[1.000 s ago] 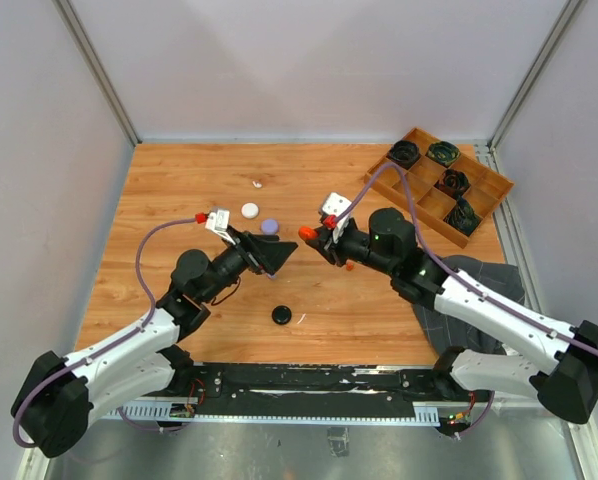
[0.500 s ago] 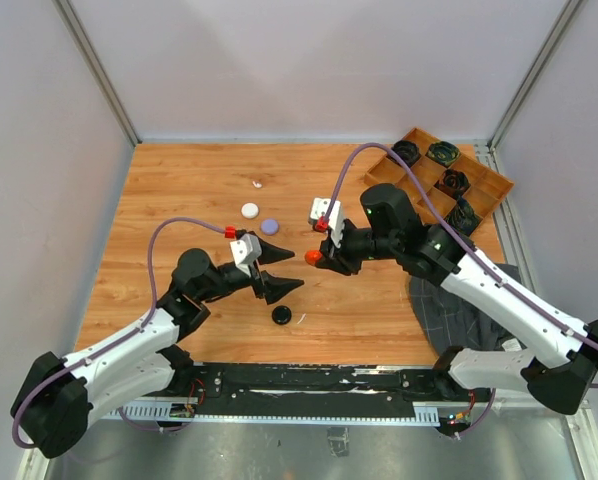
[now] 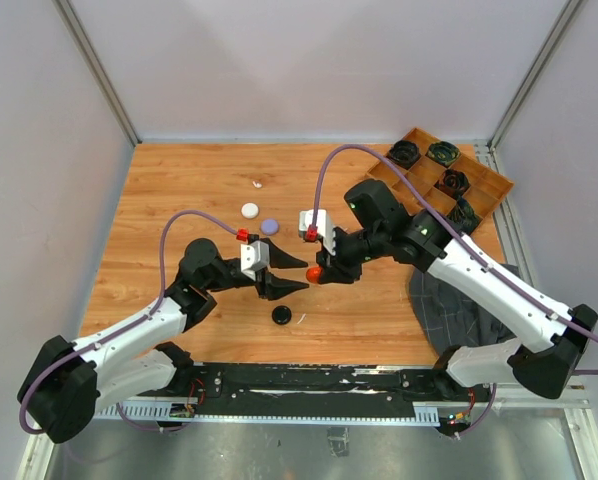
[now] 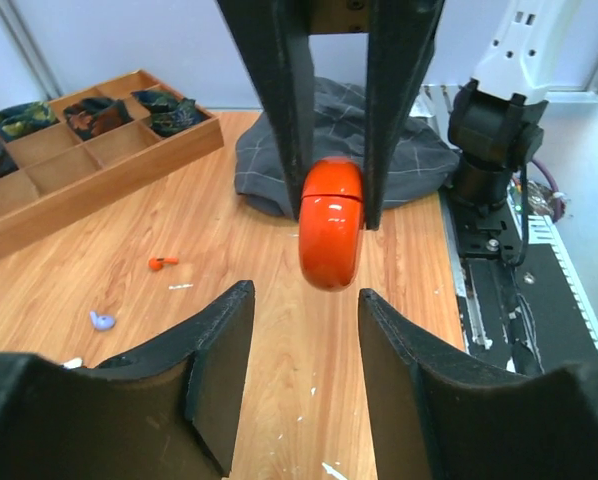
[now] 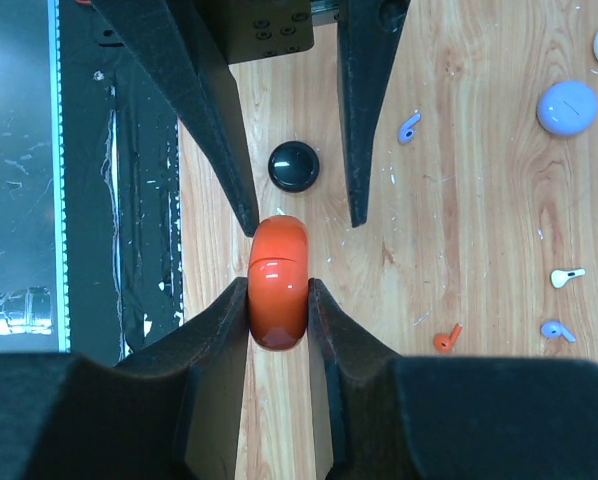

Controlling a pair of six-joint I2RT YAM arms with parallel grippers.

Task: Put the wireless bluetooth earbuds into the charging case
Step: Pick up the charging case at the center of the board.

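Here, at the left of the overhead view, a white puck (image 3: 250, 210) and a pale purple puck (image 3: 270, 226) lie on the wooden table (image 3: 179, 200). Just below them the left gripper (image 3: 301, 275) points rightward with its jaws spread, a black puck (image 3: 281, 314) on the wood beneath it. Its fingertips (image 5: 241, 200) flank one end of the red-orange charging case (image 3: 315, 272), lid closed, which the right gripper (image 3: 325, 266) pinches by its other end, clear of the table. The earbuds all lie loose on the wood outside the case: a pale purple earbud (image 5: 409, 127) near the black puck, and farther off a white earbud (image 5: 567, 275), a red-orange earbud (image 5: 446, 338) and a second pale purple earbud (image 5: 551, 330). Farther right lies a grey cloth (image 3: 459, 290), and behind it a wooden tray (image 3: 484, 185) holding dark coiled bundles (image 3: 453, 182)
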